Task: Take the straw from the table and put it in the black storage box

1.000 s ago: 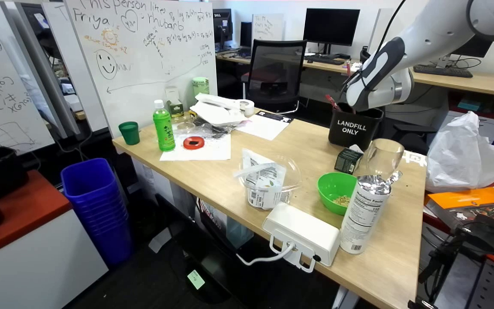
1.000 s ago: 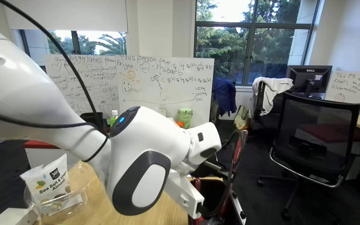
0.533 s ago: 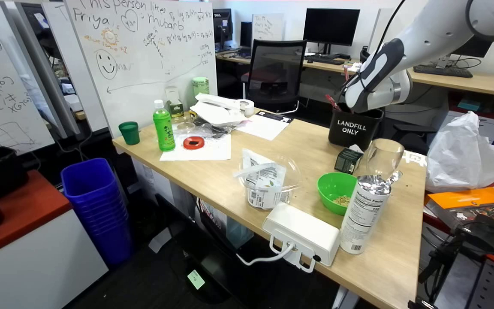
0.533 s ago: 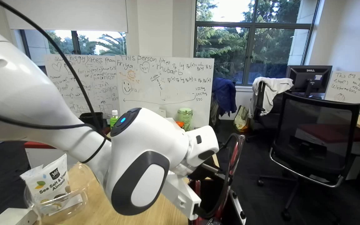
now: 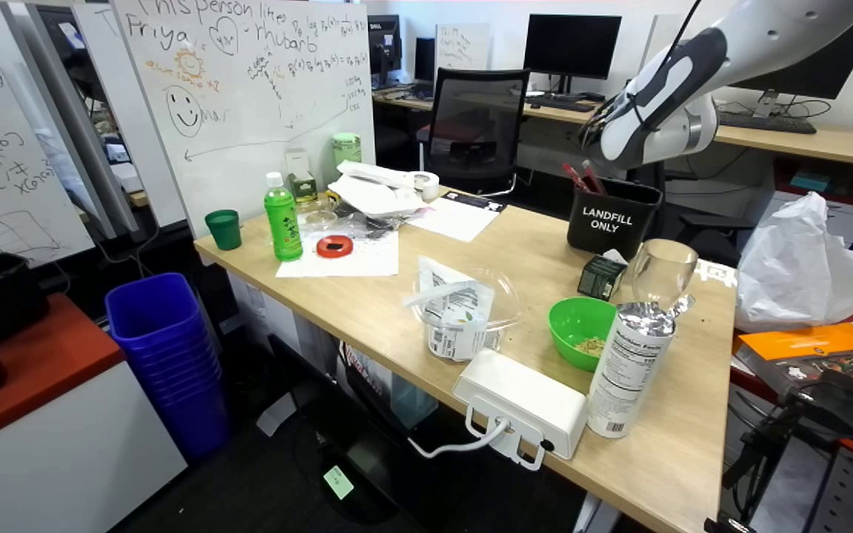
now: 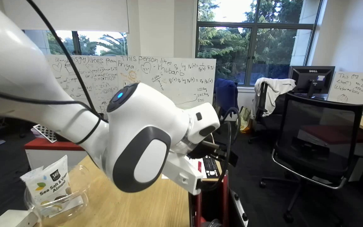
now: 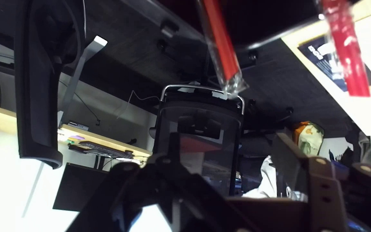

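Note:
The black storage box (image 5: 604,222), lettered in white, stands at the table's far edge. Two red straws lean inside it, a nearer one (image 5: 573,178) and another one (image 5: 594,179), both with their ends above the rim. The wrist view shows a straw (image 7: 222,42) in clear wrapping and a second straw (image 7: 348,51) at the upper right. My gripper (image 7: 227,141) is apart from both, its fingers spread with nothing between them. An exterior view has the gripper (image 6: 227,154) above the box, partly hidden by the arm and cable.
Close to the box stand a dark small carton (image 5: 600,277), a wine glass (image 5: 663,270), a green bowl (image 5: 578,333) and a tall white can (image 5: 630,377). A clear tub (image 5: 463,318) holds a snack bag. A mesh chair (image 6: 318,138) is beyond the table.
The gripper has opened and let go of the straw, which now leans in the black storage box. The arm has risen away from the box.

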`<state>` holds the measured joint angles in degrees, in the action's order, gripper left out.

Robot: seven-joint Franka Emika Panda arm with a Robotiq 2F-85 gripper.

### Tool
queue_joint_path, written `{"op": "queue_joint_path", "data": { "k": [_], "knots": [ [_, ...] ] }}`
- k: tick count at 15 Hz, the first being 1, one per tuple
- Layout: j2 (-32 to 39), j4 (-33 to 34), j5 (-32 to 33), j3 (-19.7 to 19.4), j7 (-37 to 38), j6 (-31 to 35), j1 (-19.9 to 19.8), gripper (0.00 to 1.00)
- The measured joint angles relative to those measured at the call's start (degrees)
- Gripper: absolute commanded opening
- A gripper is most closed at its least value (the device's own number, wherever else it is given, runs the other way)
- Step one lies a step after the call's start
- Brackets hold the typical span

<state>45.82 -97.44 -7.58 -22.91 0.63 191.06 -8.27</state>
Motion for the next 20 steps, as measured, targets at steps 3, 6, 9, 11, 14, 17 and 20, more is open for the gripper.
{"op": "queue_joint_path", "data": {
  "k": [3, 6, 9, 11, 14, 17, 20],
  "knots": [
    [-5.06, -1.73, 1.92, 4.57, -0.08, -0.16, -3.63, 1.00],
    [-9.90, -4.51, 4.30, 10.47, -0.52, -3.99, -7.68, 1.00],
    [-14.10, -8.00, 6.56, 19.56, -4.02, -9.71, -13.80, 1.00],
    [-16.17, -10.51, 7.15, 23.60, -7.68, -12.39, -16.89, 1.00],
    [-18.88, -13.76, 7.17, 30.60, -15.14, -14.86, -23.14, 1.00],
    [-21.10, -16.29, 6.23, 41.41, -25.02, -18.72, -32.54, 1.00],
    [-21.66, -18.23, 2.50, 53.17, -37.42, -23.60, -42.92, 1.00]
  ]
}}
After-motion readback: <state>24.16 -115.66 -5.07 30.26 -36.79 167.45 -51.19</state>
